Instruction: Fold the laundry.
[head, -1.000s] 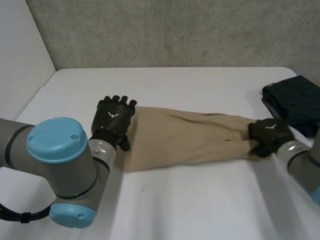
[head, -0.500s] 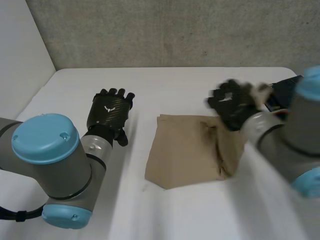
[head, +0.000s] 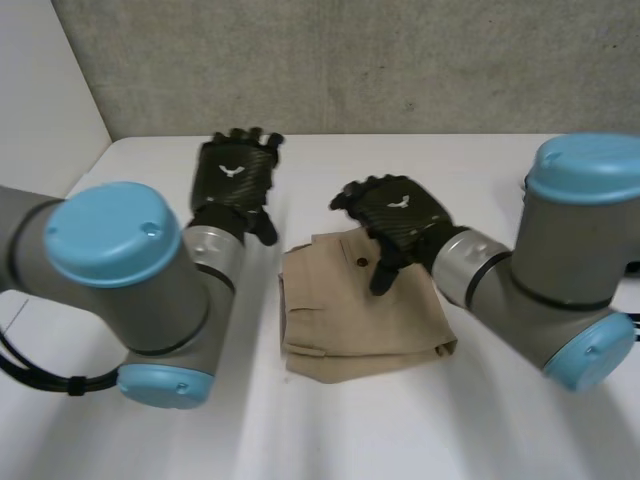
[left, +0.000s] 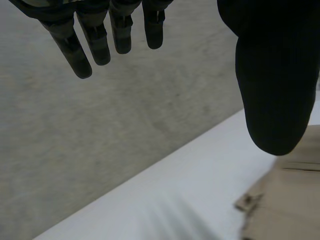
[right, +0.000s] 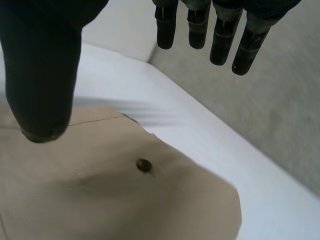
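Note:
Tan trousers lie folded into a short stack in the middle of the white table. A dark button shows on the top layer. My right hand hovers open over the stack's far edge, its fingers straight and its thumb apart from them, holding nothing. My left hand is raised beside the stack's far left corner, off the cloth, with its fingers straight. A corner of the tan cloth lies below its thumb.
A grey concrete wall runs along the table's far edge. A white side wall stands at the left. Both arms reach over the near part of the table, flanking the trousers.
My right hand has carried the trousers' waist end leftward over the legs, doubling them, and has let go. My left hand has lifted higher.

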